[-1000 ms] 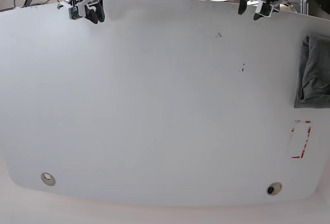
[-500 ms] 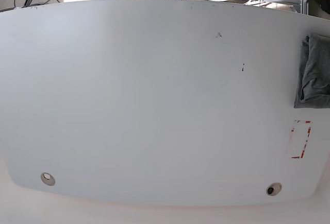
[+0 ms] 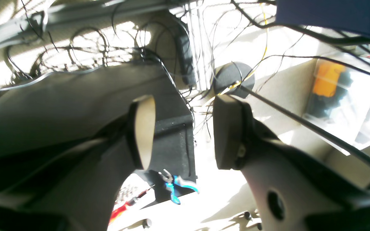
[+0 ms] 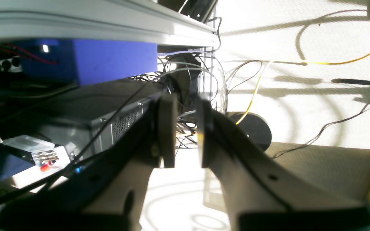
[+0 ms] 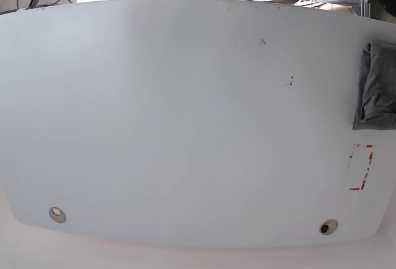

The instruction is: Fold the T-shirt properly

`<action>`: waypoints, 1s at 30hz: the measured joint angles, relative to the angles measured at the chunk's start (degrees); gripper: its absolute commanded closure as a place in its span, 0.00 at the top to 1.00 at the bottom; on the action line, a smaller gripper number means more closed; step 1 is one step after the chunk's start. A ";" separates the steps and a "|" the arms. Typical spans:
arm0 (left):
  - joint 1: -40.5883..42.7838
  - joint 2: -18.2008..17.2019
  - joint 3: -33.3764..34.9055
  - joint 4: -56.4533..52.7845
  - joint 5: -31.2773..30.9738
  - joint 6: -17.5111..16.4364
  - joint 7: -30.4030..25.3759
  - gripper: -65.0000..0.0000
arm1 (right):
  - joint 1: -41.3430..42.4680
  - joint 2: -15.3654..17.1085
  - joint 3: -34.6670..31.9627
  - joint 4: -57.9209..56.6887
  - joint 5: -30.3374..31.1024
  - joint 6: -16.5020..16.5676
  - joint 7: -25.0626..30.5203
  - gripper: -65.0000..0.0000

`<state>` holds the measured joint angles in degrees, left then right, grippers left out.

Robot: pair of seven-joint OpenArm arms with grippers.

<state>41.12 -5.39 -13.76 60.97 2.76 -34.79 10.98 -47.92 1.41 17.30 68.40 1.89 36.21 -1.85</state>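
The T-shirt (image 5: pixel 377 86) is seen folded at the white table's (image 5: pixel 185 127) right edge. The left gripper (image 3: pixel 183 131) is partly open, empty; the right gripper (image 4: pixel 185 134) is narrowly parted, nothing grasped.

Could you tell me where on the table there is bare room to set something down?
Nearly all of the white table is bare, from its left edge across to the red tape marks near the right edge. The only occupied spot is the right edge, where the folded T-shirt lies above those marks. Neither arm is over the table.
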 measured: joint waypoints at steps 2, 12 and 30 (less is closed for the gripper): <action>-2.62 0.50 0.50 -4.63 0.28 0.46 -1.40 0.41 | 2.64 0.00 0.00 -3.41 -1.01 -0.15 0.46 0.16; -15.58 0.11 2.01 -28.92 4.48 11.15 -9.81 0.42 | 13.90 -0.55 -0.28 -18.88 -6.29 -3.15 1.03 0.16; -30.67 -0.94 2.40 -51.67 4.74 22.40 -14.01 0.42 | 28.06 0.79 -0.26 -36.87 -14.19 -10.56 1.27 0.16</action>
<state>10.46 -6.33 -11.35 9.30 7.51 -12.38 -3.03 -19.86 2.20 17.04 31.53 -12.29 25.65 -0.58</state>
